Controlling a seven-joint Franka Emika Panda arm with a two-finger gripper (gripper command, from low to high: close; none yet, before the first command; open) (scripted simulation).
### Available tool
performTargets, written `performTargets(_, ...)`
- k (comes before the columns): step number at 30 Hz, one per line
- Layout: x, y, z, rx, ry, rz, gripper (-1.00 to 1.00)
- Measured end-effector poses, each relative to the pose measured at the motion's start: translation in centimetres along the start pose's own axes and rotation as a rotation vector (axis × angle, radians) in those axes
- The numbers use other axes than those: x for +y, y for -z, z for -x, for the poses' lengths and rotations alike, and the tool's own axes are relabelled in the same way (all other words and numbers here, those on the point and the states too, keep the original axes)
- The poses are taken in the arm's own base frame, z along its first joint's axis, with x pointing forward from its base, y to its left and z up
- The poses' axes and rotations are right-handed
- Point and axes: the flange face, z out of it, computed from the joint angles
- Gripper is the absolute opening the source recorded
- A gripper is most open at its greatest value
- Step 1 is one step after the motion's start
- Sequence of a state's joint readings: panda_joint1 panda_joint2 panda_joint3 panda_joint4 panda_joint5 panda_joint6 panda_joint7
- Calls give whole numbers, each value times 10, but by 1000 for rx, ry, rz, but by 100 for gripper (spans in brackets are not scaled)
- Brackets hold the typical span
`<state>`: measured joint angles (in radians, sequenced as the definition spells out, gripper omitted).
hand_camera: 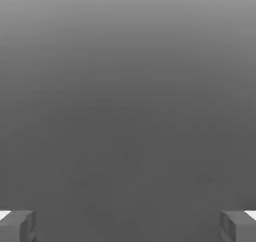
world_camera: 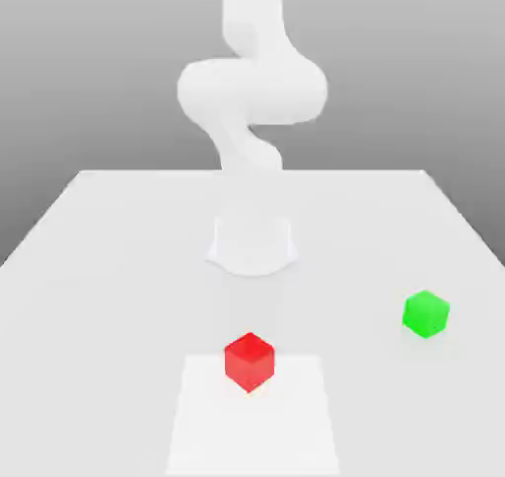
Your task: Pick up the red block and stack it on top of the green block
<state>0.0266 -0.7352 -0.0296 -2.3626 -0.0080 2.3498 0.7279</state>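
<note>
The red block (world_camera: 249,361) sits on the white table (world_camera: 108,268) near its front edge, about in the middle. The green block (world_camera: 425,313) rests on the table toward the exterior view's right, a little farther back, well apart from the red one. In the hand view my gripper (hand_camera: 128,227) is open, its two grey fingertips (hand_camera: 18,226) standing far apart with nothing between them and plain grey background behind. The white arm (world_camera: 252,91) rises from its base behind the red block and bends upward out of the exterior view.
The arm's round base (world_camera: 252,243) stands mid-table behind the red block. A lighter rectangular patch (world_camera: 296,436) marks the table's front, with the red block at its back edge. The table narrows toward the back.
</note>
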Motion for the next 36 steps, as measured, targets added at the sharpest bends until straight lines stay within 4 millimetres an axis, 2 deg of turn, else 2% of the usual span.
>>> performTargets(4, 29, -98, 25, -128, 135, 78, 0)
performTargets(9, 79, -200, 80, -298, 310, 160, 0)
performTargets(13, 132, -263, 142, -451, 464, 217, 0)
performTargets(18, 211, -322, 230, -654, 659, 272, 0)
performTargets(20, 223, -338, 247, -676, 685, 274, 0)
performTargets(24, 243, -363, 265, -681, 686, 279, 0)
performTargets(25, 246, -366, 268, -682, 685, 279, -100)
performTargets(31, 248, -368, 270, -684, 685, 280, -100)
performTargets(36, 232, -346, 253, -683, 685, 278, -100)
